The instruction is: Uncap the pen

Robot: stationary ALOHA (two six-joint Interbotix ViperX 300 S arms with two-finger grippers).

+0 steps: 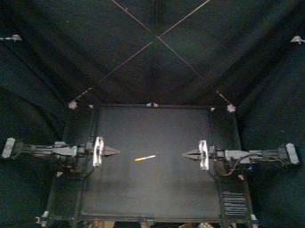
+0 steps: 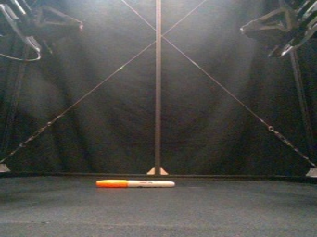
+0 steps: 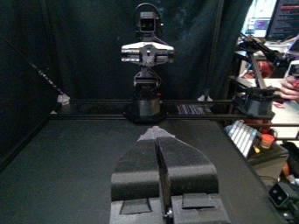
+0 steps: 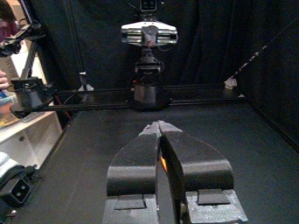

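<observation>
The pen (image 2: 135,183) has an orange cap (image 2: 111,183) and a white barrel (image 2: 155,183) with small dark print. The surface (image 2: 223,208) is plain black. The left end effector (image 3: 158,133) and right end effector (image 4: 156,128) show grey jaws. The left cross-plate (image 1: 99,151) and right cross-plate (image 1: 205,154) are white.

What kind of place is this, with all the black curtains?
Probably a robot test booth: black curtains hang around a small black table, the left gripper and right gripper face each other across it, and a pen lies between them.
</observation>
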